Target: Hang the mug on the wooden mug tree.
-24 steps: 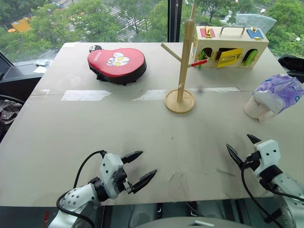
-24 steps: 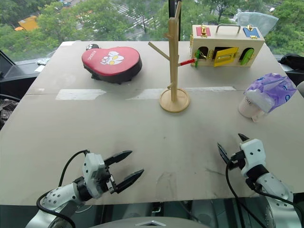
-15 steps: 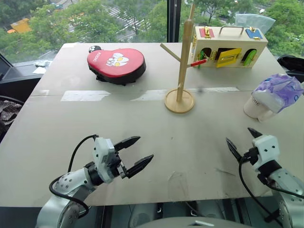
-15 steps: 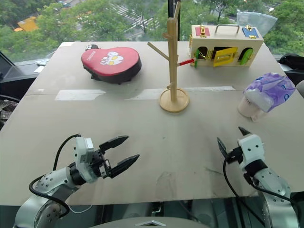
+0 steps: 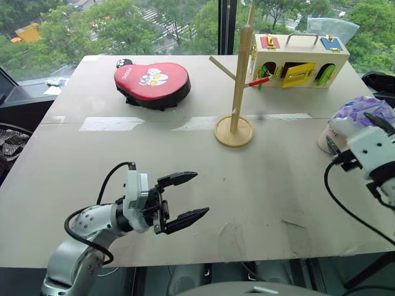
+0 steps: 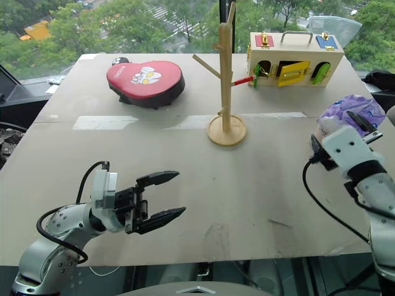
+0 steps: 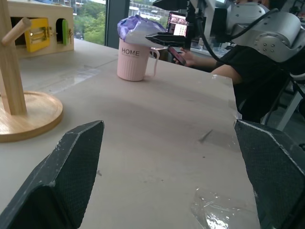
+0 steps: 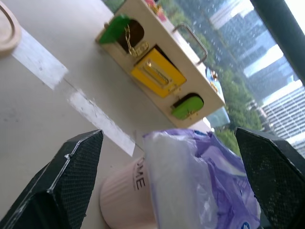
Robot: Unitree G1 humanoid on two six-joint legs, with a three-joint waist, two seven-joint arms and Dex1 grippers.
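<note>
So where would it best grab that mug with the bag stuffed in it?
Probably around the ribbed body of the mug, low down, coming in level from the near side with the right pincer, which is open. The purple bag stuffs the mouth, so the rim is blocked, and the loop handle should stay free for a peg of the mug tree.

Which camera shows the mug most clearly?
The left wrist view: the mug stands upright, handle and lettering plain, the plastic bag on top. The right wrist view shows part of it; in the eye views the right end effector covers most.
</note>
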